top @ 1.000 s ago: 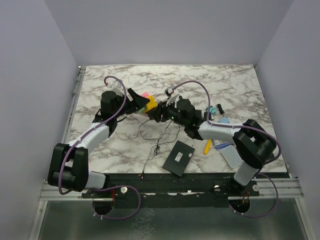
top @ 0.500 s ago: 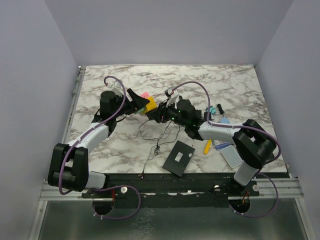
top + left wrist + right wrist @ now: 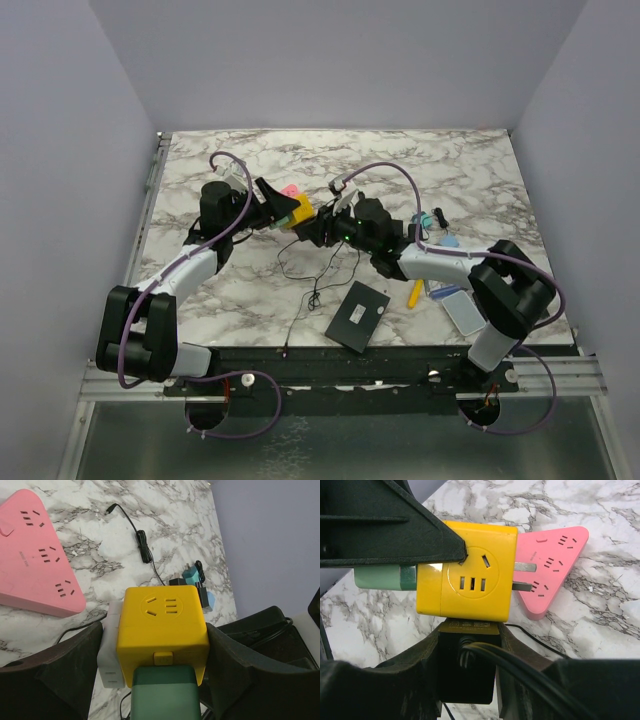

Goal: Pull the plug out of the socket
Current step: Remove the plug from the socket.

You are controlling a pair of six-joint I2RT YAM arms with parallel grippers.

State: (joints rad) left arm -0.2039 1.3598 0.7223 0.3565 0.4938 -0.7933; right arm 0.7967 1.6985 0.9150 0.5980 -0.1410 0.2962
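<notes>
Above the table (image 3: pixel 450 170), plug (image 3: pixel 465 670) pointing into socket (image 3: pixel 470 575)

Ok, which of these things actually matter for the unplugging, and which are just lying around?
In play: yellow cube socket, black plug, left gripper holding the socket, right gripper on the plug.
Lying about: pink power strip, flat black box, yellow marker.

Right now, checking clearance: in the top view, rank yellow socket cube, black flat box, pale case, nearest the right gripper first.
1. yellow socket cube, just left of the right gripper.
2. black flat box, toward the near edge.
3. pale case, far right.
</notes>
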